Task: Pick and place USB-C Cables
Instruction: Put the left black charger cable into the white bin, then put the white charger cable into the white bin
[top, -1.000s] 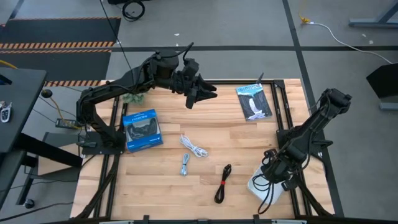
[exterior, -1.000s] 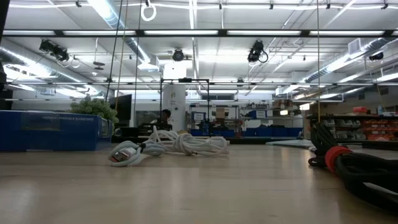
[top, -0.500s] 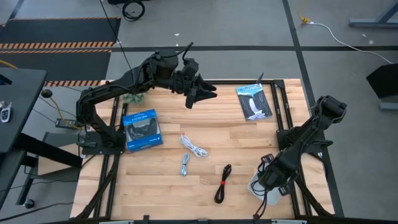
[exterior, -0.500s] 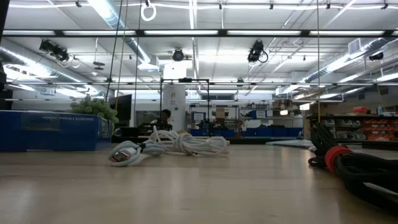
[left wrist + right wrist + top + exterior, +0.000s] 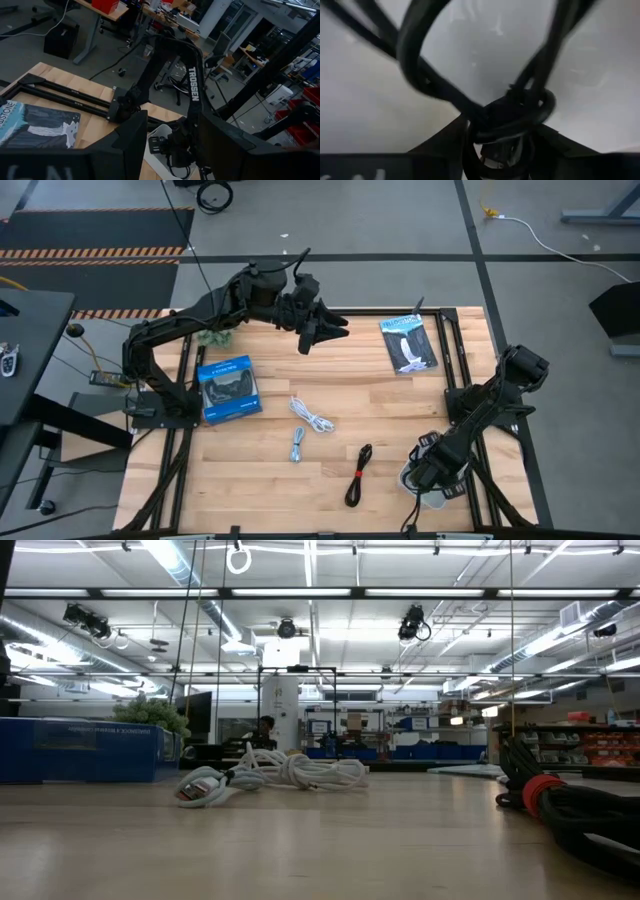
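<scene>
My right gripper (image 5: 432,470) is low over a white container (image 5: 412,480) at the table's near right corner, open around the thin black cable (image 5: 445,95), whose loops fill the right wrist view against the white inside. On the wood lie the white cable (image 5: 313,417), the silver-grey bundle (image 5: 297,445) and the black bundle with red (image 5: 358,473). The low view shows the white cable (image 5: 300,772) and the black bundle with red (image 5: 545,795) resting on the tabletop. My left gripper (image 5: 328,335) hangs open above the table's far middle, touching nothing. My right gripper is open around the thin black cable at its gathered, knotted part (image 5: 512,112), which sits between the two fingers (image 5: 445,142). The fingers point down into the white container. The cable's loops are loose beyond the fingertips. Whether they rest on the container's floor I cannot tell.
A blue box picturing a controller (image 5: 228,388) lies at the left, and a flat dark packet (image 5: 408,345) at the far right. A green clump (image 5: 213,337) sits at the far left edge. Black frame rails run along the table's left and right sides.
My right gripper has moved toward the table's near edge and downward, over the white container, with the thin black cable between its open fingers. The left arm and the cables on the wood have stayed where they were.
</scene>
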You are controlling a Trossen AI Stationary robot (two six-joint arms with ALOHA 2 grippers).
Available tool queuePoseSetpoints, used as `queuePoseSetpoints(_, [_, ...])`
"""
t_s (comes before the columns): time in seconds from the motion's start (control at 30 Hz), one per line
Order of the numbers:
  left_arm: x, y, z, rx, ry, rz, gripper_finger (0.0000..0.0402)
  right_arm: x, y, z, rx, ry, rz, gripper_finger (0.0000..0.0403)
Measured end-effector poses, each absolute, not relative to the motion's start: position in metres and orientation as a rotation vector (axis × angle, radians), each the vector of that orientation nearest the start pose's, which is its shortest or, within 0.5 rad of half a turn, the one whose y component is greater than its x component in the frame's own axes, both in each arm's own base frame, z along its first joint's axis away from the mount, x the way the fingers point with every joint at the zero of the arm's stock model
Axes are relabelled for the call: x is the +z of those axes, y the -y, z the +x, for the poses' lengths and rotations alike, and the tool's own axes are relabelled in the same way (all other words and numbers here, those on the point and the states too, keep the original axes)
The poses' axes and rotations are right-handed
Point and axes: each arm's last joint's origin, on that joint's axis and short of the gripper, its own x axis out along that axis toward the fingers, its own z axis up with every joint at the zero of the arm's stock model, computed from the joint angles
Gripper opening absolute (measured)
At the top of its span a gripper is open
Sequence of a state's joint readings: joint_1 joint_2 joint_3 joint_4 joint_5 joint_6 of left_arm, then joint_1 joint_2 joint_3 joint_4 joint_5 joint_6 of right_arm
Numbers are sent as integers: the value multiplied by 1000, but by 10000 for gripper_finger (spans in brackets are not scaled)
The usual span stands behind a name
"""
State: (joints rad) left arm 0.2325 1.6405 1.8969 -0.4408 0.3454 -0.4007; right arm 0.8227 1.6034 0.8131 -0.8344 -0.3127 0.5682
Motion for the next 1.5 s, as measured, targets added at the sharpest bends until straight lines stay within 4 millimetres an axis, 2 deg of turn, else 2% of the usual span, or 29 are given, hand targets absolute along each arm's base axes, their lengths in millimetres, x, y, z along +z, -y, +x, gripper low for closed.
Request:
queuePoseSetpoints(0.27, [469,-72,346,-76,-199,-451,185,162,-176,150,386,-1754,21,275])
queuePoseSetpoints(0.47, [467,-72,346,-70,-226,-458,185,194,-170,145,363,-1775,110,307])
queuePoseSetpoints(0.7, [463,-72,345,-66,-265,-444,185,238,-170,153,354,-1513,55,297])
queuePoseSetpoints(0.83, [462,-71,344,-64,-276,-445,185,252,-168,158,322,-1374,-23,284])
queuePoseSetpoints(0.97, [457,-70,343,-106,-337,-467,185,265,-165,164,289,-1281,-21,276])
queuePoseSetpoints(1.17, [437,-60,334,-124,-569,-479,185,285,-157,170,263,-1198,29,267])
queuePoseSetpoints(1.5, [394,-23,339,-148,-840,-477,185,316,-140,188,189,-1076,108,255])
